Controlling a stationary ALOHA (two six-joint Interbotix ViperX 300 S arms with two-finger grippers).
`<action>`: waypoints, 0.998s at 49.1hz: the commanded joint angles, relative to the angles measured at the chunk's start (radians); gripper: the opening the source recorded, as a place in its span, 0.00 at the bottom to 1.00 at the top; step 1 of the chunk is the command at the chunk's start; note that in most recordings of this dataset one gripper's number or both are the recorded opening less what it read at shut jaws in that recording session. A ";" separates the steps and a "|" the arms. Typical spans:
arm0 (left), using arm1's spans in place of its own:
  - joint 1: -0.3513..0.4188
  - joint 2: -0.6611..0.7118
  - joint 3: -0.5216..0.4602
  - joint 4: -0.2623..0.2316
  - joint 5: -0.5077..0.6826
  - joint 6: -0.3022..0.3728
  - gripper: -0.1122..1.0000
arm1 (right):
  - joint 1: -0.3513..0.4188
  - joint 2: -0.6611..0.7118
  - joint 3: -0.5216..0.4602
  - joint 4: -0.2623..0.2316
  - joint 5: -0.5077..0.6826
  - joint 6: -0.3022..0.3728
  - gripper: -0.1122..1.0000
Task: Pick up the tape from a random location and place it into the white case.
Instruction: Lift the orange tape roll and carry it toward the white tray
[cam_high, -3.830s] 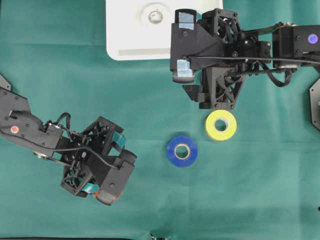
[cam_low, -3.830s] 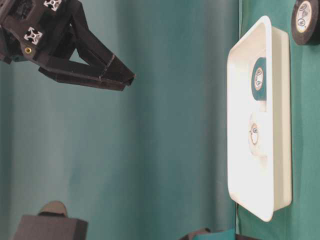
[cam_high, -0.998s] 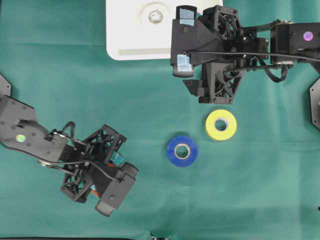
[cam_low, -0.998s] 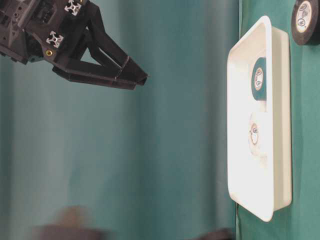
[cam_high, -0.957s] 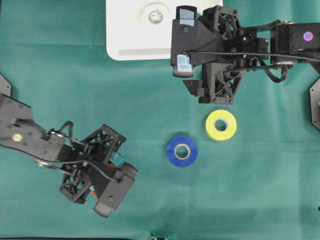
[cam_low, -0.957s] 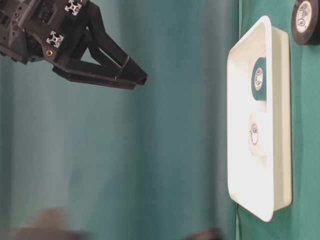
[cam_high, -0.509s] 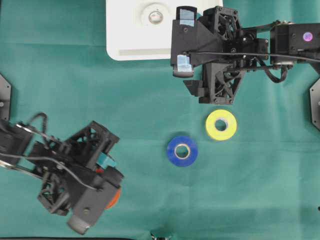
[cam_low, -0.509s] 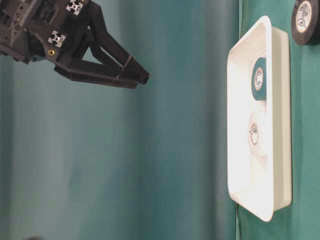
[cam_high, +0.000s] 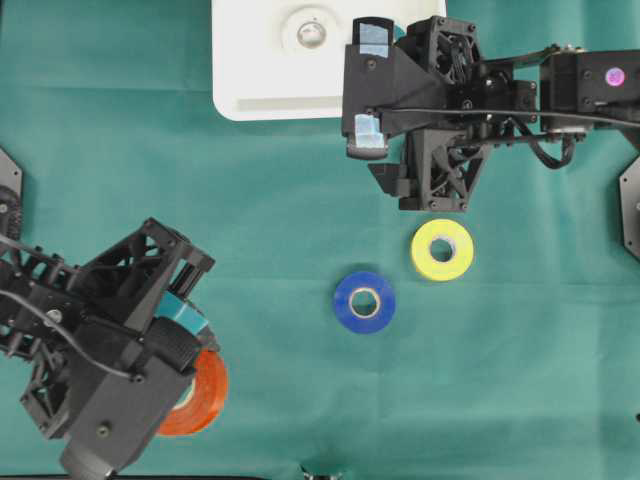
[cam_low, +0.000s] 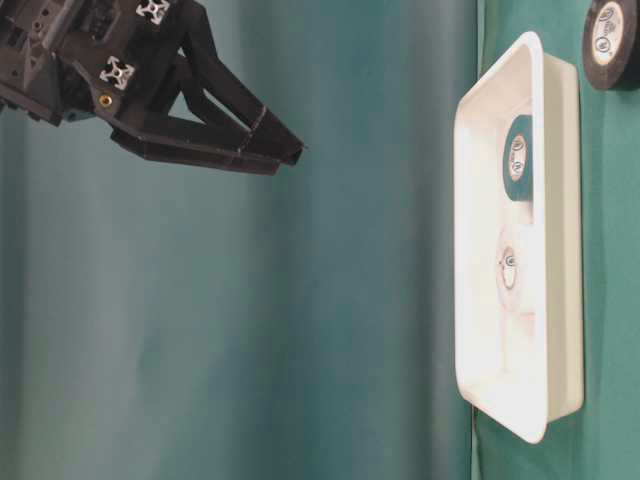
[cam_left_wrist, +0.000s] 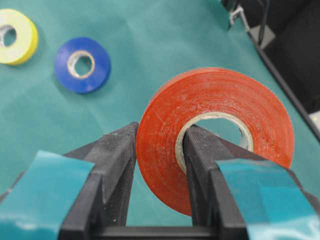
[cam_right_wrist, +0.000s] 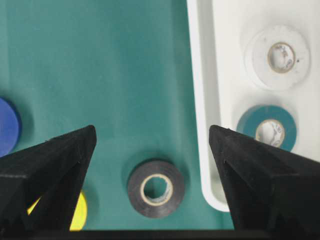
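An orange tape roll (cam_high: 203, 396) hangs at the lower left, lifted off the green cloth. My left gripper (cam_left_wrist: 161, 131) is shut on its wall, one finger through the hole and the other outside. The white case (cam_high: 250, 62) lies at the top middle, holding a white roll (cam_high: 310, 30) and a teal roll (cam_right_wrist: 266, 127). My right gripper (cam_high: 368, 86) hovers open over the case's right edge with nothing between its fingers. A black roll (cam_right_wrist: 156, 188) lies on the cloth just outside the case rim (cam_right_wrist: 200, 75), below that gripper.
A blue roll (cam_high: 364, 302) and a yellow roll (cam_high: 442, 250) lie flat on the cloth in the middle, between the two arms. A dark table edge (cam_left_wrist: 287, 95) runs to the right in the left wrist view.
My left arm has swung toward the lower left and risen, bringing the orange roll into sight in its grip. The right arm has hardly moved.
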 joint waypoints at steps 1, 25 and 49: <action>-0.003 -0.028 -0.054 0.002 0.020 0.002 0.32 | 0.003 -0.017 -0.011 0.002 -0.005 0.003 0.91; -0.003 -0.026 -0.110 0.002 0.117 0.002 0.32 | 0.005 -0.017 -0.011 0.002 -0.003 0.003 0.91; -0.005 -0.021 -0.110 0.002 0.115 0.002 0.32 | 0.005 -0.017 -0.009 0.002 -0.002 0.003 0.91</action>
